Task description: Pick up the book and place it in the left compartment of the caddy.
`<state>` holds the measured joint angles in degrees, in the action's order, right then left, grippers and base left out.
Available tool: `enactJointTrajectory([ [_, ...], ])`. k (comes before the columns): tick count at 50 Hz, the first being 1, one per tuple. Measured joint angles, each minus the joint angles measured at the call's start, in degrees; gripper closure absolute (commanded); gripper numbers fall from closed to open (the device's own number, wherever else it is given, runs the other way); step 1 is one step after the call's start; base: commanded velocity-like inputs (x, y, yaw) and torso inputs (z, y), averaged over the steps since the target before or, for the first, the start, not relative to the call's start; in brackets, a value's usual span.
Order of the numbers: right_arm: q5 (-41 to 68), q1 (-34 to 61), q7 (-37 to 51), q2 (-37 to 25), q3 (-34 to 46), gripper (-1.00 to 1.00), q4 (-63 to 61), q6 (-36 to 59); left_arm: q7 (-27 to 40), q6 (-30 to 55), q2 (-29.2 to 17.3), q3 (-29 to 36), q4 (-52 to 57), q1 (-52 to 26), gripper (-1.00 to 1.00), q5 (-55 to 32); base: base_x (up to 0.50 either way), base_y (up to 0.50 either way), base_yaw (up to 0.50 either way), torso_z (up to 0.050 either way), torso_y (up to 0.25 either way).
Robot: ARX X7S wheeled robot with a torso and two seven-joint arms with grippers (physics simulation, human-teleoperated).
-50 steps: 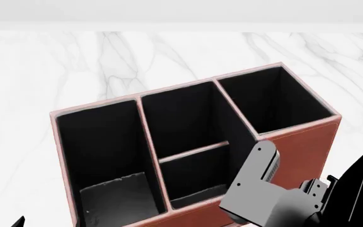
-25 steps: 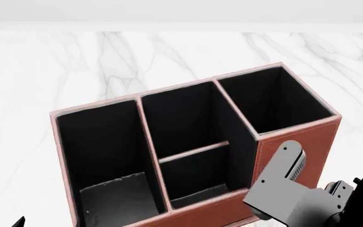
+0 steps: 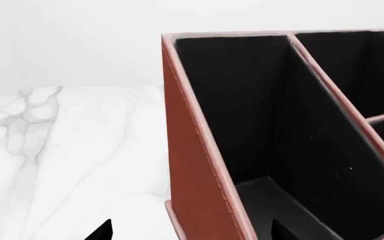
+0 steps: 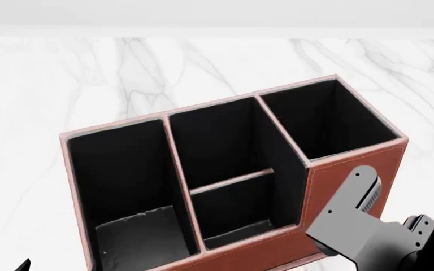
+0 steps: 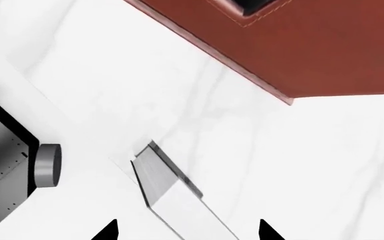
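White marble table (image 4: pixel 66 73); caddy (image 4: pixel 352 169) long axis running left-right, slightly skewed; both tools spread open.

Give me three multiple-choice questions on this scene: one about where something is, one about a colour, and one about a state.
1. Which bay of the caddy holds the crossbar?
A. the left one
B. the middle bay
C. the right one

2. What colour is the lining?
A. black
B. white
C. green

3. How is the right pincer?
A. shut on a book
B. shut on a mug
C. open and empty

Answers:
1. B, the head view shows the bar crossing the middle bay.
2. A, every inner wall is black.
3. C, the right wrist view shows its tips apart over the book.
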<state>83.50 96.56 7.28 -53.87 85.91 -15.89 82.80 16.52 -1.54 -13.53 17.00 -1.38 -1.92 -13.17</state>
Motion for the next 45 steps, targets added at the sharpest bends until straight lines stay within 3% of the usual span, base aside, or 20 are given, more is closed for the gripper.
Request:
enactJointTrajectory([
  [45, -8.5, -8.68, -4.52, 0.58, 5.84, -1.0, 6.93, -8.49, 1.05, 0.17, -0.88, 0.81, 0.84, 0.11, -1.0, -1.13, 0.0, 0.0, 0.0, 0.0, 0.0],
])
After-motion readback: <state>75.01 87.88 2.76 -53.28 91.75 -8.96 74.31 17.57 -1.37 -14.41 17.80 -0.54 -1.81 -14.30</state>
